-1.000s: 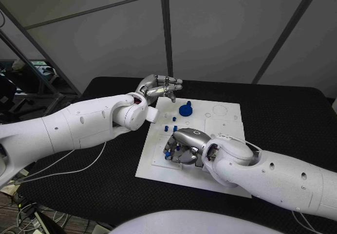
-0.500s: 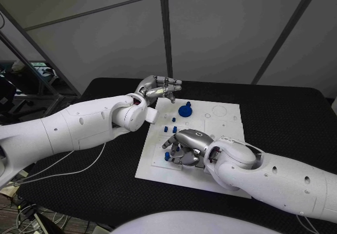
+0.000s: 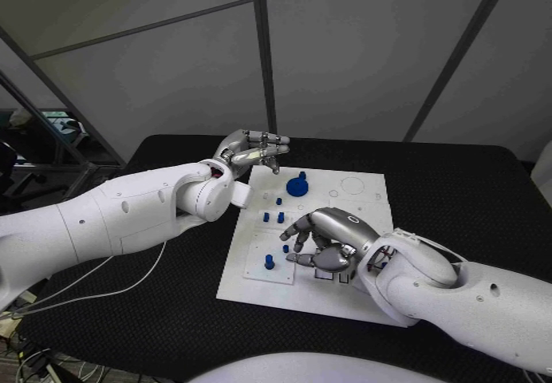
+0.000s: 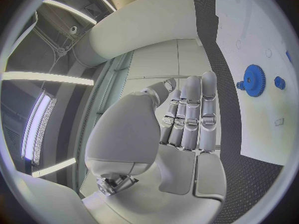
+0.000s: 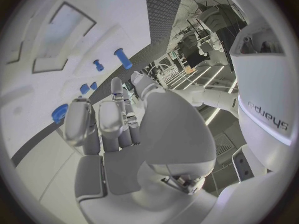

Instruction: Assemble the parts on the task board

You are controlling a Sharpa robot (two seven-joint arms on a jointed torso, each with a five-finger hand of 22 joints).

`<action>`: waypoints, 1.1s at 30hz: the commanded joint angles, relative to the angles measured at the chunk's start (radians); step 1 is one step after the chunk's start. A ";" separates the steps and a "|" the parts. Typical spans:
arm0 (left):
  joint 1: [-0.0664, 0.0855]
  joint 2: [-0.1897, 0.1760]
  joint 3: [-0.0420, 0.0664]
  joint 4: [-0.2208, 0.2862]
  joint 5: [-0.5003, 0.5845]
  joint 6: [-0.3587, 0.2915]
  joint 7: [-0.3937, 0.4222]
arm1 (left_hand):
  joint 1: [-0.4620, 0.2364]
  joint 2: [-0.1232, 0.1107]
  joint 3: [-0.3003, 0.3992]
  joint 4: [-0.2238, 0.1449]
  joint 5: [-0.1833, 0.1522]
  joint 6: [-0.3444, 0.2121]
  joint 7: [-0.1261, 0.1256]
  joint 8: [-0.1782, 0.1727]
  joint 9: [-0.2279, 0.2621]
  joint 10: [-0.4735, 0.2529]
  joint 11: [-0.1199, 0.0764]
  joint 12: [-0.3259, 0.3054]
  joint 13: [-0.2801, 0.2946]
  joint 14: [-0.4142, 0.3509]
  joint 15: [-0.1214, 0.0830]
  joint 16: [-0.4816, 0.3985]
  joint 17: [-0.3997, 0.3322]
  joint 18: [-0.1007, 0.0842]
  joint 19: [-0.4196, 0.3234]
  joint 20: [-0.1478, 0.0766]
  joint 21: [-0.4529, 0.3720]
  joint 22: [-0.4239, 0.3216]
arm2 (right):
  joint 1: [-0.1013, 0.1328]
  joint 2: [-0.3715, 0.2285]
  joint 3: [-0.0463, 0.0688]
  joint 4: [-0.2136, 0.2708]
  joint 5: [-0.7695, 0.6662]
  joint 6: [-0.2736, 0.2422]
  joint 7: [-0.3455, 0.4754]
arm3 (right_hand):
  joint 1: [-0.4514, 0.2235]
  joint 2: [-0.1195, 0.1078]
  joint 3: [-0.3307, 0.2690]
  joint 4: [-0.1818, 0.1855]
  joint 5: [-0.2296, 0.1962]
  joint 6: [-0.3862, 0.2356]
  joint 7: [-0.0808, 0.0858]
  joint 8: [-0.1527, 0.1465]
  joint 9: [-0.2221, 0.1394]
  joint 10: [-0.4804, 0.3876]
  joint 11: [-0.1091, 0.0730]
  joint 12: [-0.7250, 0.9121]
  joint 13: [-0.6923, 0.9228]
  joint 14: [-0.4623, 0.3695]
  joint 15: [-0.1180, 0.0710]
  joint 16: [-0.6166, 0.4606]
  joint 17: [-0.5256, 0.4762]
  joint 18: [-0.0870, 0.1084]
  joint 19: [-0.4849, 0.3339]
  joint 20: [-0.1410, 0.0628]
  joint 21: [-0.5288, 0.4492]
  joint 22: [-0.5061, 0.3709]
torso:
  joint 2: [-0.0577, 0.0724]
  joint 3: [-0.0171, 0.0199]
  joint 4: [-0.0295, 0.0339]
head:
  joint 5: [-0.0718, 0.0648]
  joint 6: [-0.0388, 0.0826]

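Observation:
The white task board (image 3: 362, 209) lies mid-table. A blue gear (image 3: 298, 187) with a knob stands at its far side, also in the left wrist view (image 4: 253, 79) and the right wrist view (image 5: 60, 112). Two short blue pegs (image 3: 274, 216) stand at mid-board. A taller blue peg (image 3: 270, 260) stands alone near the board's near left corner, seen too in the right wrist view (image 5: 122, 58). My right hand (image 3: 328, 239) hovers just right of that peg, fingers bent and apart, holding nothing. My left hand (image 3: 255, 148) hangs above the board's far left edge, fingers stretched out, empty.
The board has rectangular recesses (image 3: 283, 275) at its near edge and round holes (image 3: 352, 185) at its far right. Black table (image 3: 471, 191) surrounds it. Slanted grey poles (image 3: 437, 80) rise behind the table. A pale cable (image 3: 127, 275) trails on the left.
My right hand has lifted and drawn to the right off the taller blue peg, which now stands free on the board. The left hand has barely moved; the camera shifted.

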 commanded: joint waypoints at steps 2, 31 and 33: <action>0.002 -0.006 -0.003 0.002 0.002 0.012 0.002 | -0.002 0.010 -0.008 0.001 0.001 -0.004 0.000 -0.003 0.000 -0.008 -0.002 0.002 -0.001 -0.005 0.001 0.000 -0.002 -0.010 -0.008 -0.002 -0.007 -0.001 | 0.019 -0.097 0.020 0.046 0.243 0.018 -0.034 | -0.054 0.006 -0.038 0.036 0.060 0.026 -0.002 0.023 0.005 0.090 -0.011 0.099 0.067 0.010 -0.005 0.025 0.040 -0.019 0.029 -0.003 0.029 0.036 | -0.008 -0.0034 -0.0083 | -0.025 0.013; 0.000 -0.031 -0.019 0.028 0.002 0.010 0.006 | -0.004 0.011 -0.011 0.002 0.001 -0.005 0.001 -0.003 0.000 -0.010 -0.002 0.006 -0.002 -0.006 0.002 0.001 -0.003 -0.010 -0.009 -0.001 -0.007 -0.001 | -0.010 -0.367 0.018 0.182 0.059 0.064 -0.444 | -0.150 0.038 -0.387 0.177 0.224 -0.014 -0.039 0.266 0.105 0.128 -0.036 0.983 1.057 0.050 -0.026 0.209 0.361 -0.052 0.123 -0.023 0.131 0.166 | -0.028 -0.0128 -0.0426 | -0.155 0.021; 0.000 -0.031 -0.019 0.029 0.002 0.010 0.007 | -0.004 0.011 -0.011 0.002 0.001 -0.005 0.001 -0.003 0.000 -0.010 -0.002 0.006 -0.002 -0.006 0.002 0.001 -0.003 -0.010 -0.009 -0.001 -0.007 -0.001 | -0.020 -0.357 0.017 0.178 0.052 0.067 -0.454 | -0.161 0.039 -0.397 0.177 0.227 -0.018 -0.038 0.269 0.106 0.128 -0.036 0.983 1.060 0.050 -0.025 0.210 0.363 -0.052 0.123 -0.022 0.131 0.165 | -0.028 -0.0129 -0.0427 | -0.155 0.020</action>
